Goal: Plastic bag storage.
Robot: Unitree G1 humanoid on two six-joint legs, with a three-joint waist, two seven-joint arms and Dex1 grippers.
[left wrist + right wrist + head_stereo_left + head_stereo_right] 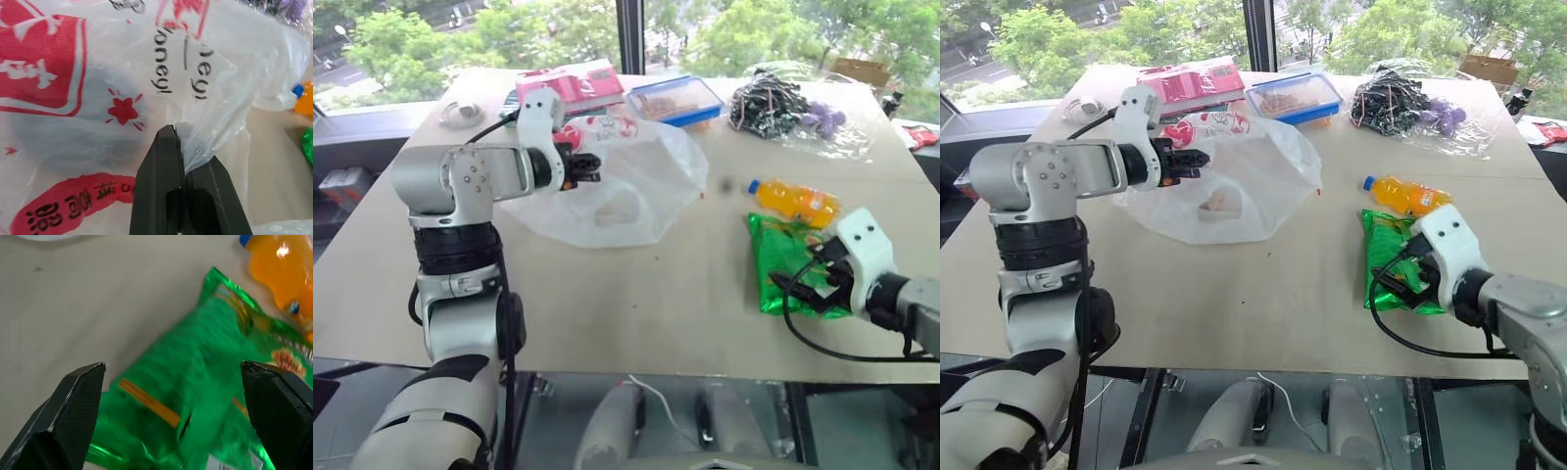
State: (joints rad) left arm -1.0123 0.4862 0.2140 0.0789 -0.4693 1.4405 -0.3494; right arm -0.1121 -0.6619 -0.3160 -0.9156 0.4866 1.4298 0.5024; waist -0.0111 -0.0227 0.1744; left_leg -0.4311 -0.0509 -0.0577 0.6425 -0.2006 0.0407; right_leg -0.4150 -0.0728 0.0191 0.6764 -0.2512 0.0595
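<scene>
Left gripper (177, 134) pinches a fold of the thin, translucent white plastic bag (636, 186) with red lettering, spread just left of the table's middle; right gripper (173, 382), fingers wide apart, hovers over a shiny green snack packet (195, 382).

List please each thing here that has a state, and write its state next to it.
plastic bag: open, lying on the table, edge pinched
left gripper: shut on plastic bag
right gripper: open, over the snack packet
snack packet: flat, not gripped
orange bottle: on its side, capped
blue-rimmed box: lid on
</scene>
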